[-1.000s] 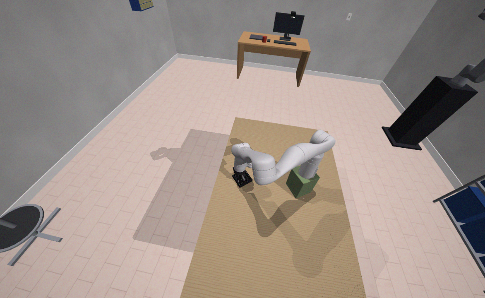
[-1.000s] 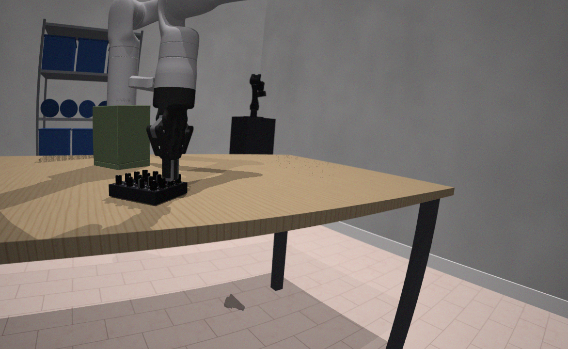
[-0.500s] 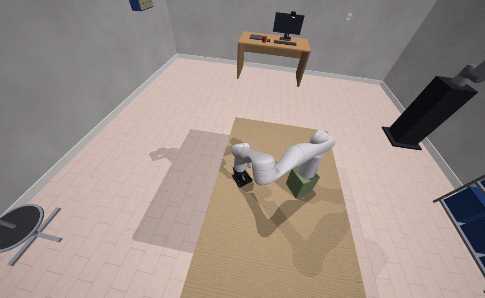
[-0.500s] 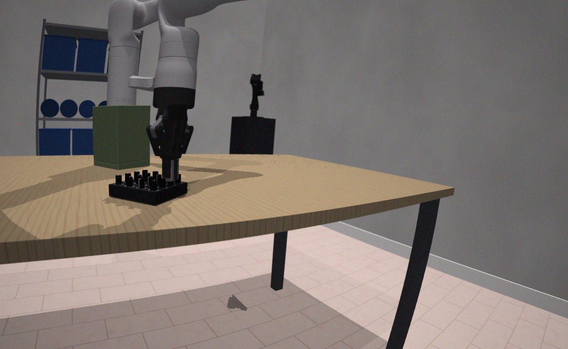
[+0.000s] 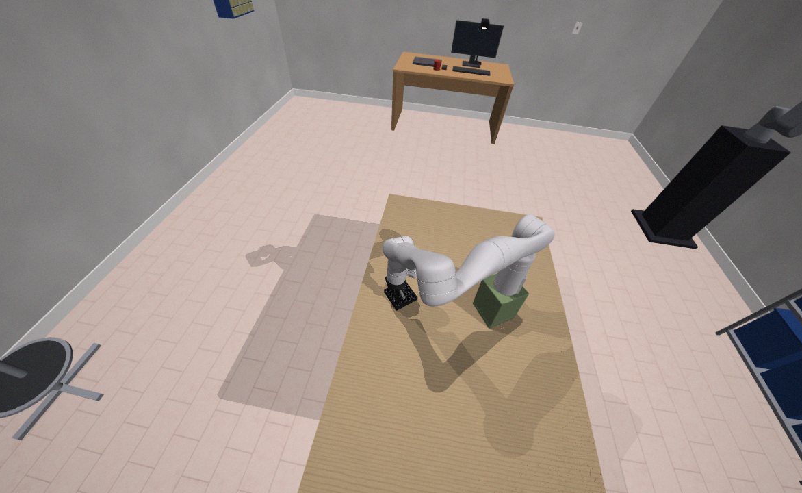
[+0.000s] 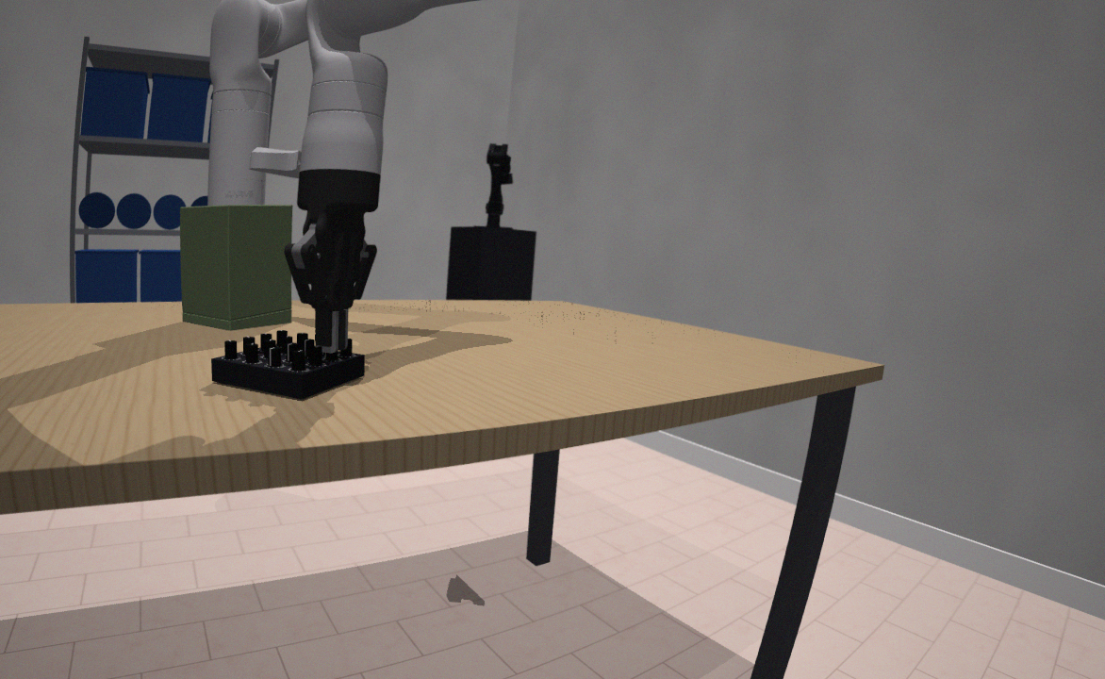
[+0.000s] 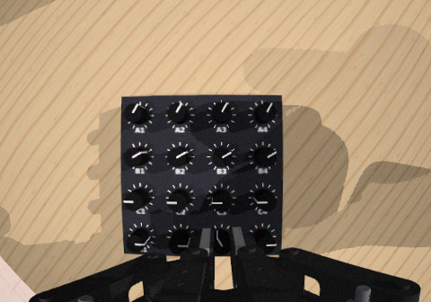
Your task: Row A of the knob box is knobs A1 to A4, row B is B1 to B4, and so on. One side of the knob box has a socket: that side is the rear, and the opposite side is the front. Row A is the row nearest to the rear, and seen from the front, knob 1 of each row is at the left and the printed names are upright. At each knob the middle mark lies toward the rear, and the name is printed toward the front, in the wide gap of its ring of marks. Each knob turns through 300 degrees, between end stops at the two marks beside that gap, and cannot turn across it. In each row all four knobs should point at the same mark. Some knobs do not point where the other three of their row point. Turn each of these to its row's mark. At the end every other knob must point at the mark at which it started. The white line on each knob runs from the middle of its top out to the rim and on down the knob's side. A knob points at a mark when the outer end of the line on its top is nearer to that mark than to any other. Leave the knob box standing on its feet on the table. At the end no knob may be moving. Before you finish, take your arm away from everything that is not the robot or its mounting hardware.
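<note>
The black knob box (image 5: 408, 302) (image 6: 262, 379) (image 7: 160, 181) stands flat on the table. In the wrist view the white lines in row A point up and slightly right, in row B right and slightly up, in row C left. Knob D1 (image 7: 138, 241), knob D2 (image 7: 180, 240) and knob D4 (image 7: 266, 240) point right, while knob D3 (image 7: 224, 243) points up and slightly left. My gripper (image 6: 333, 347) (image 7: 222, 242) points straight down, with one finger on each side of D3; it appears shut on D3. The fingers and linkage partly hide row D's names. I cannot make out the socket.
The wooden table (image 5: 453, 428) (image 6: 455, 379) (image 7: 202, 46) carries the arm's green base block (image 5: 497, 306) (image 6: 231, 270) beyond the box. Neighbouring knobs D2, D4 and C3 (image 7: 222, 198) stand close around the fingers. The table's edge lies near the box.
</note>
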You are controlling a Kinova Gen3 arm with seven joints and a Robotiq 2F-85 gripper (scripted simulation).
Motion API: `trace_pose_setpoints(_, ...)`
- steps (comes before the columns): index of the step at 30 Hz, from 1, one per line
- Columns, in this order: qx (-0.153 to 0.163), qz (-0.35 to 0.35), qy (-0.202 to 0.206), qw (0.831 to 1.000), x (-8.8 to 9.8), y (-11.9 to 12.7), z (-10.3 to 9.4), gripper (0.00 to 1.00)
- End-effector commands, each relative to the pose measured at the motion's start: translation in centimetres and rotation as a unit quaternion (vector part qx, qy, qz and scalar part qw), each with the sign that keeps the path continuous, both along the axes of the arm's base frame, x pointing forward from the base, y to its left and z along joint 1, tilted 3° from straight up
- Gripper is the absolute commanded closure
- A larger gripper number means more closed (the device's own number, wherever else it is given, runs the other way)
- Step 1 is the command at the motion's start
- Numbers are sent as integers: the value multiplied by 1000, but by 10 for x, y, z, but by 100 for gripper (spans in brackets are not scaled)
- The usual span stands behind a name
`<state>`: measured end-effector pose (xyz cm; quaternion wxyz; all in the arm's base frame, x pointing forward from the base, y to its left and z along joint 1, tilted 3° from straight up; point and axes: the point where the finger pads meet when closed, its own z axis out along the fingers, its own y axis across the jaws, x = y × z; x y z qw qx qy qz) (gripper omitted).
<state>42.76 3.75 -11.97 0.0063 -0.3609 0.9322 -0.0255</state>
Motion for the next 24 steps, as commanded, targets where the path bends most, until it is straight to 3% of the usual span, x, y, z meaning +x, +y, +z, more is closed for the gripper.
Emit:
trace_pose_setpoints(1, -1, -11, -3, 1000, 3, -1, -1, 92)
trace_pose_setpoints(24, 2, -85, -6, 996, 3, -1, -1, 92)
